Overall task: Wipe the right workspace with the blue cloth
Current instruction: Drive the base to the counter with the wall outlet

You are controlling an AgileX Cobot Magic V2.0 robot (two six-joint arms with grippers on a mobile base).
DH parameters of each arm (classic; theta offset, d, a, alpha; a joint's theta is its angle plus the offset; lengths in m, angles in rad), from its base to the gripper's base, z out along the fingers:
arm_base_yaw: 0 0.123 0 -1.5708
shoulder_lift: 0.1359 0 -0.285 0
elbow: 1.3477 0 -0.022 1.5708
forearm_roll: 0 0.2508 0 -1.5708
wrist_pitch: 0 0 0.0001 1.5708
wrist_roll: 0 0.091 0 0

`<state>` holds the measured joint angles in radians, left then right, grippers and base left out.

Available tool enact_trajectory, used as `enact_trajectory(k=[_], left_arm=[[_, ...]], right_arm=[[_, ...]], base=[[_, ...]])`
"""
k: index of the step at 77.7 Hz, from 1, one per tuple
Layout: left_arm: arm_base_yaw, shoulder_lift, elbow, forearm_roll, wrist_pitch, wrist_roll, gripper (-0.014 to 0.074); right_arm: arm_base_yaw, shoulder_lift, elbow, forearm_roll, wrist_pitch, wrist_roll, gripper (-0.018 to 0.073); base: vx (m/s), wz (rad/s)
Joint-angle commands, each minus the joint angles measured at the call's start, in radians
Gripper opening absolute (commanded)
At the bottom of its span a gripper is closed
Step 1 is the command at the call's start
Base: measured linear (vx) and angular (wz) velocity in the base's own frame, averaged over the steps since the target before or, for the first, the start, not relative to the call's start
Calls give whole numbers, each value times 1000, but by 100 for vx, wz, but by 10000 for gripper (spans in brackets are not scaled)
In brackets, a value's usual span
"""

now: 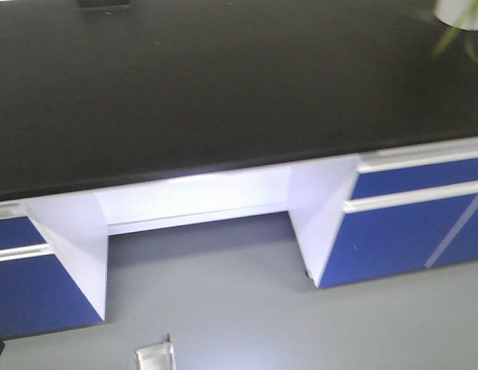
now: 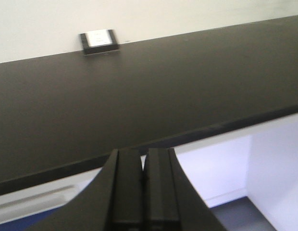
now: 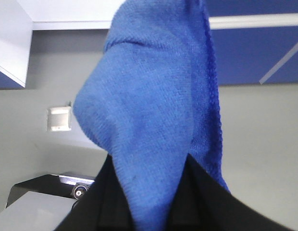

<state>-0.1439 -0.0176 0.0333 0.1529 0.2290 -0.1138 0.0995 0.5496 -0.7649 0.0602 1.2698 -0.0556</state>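
Although it fills most of the right wrist view, I can see the blue cloth (image 3: 154, 120) pinched in the right jaws, which are closed on its bunched folds; behind it lie grey floor (image 3: 264, 144) and blue cabinet fronts (image 3: 250, 53) — the cloth is held clear of the black tabletop (image 1: 223, 77); the left jaws are pressed together with nothing between them, raised before the tabletop's front edge; a small socket box (image 2: 99, 42) sits at its far edge.

L gripper (image 2: 142, 185) closed, R (image 3: 151, 192) on cloth (image 3: 149, 96)
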Motion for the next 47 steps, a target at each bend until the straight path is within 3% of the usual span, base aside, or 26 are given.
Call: enact_trajectory(k=[1, 23, 47], left_arm=[[-7, 0, -26, -1, -82, -2, -6], [-7, 0, -26, -1, -82, -2, -6], [-7, 0, -26, -1, -82, -2, -6]], right_arm=[[-5, 5, -27, 0, 17, -4, -4], [-5, 5, -27, 0, 17, -4, -4], [-5, 5, -27, 0, 17, -4, -4]], base=[[44, 58], [39, 44], [28, 11]])
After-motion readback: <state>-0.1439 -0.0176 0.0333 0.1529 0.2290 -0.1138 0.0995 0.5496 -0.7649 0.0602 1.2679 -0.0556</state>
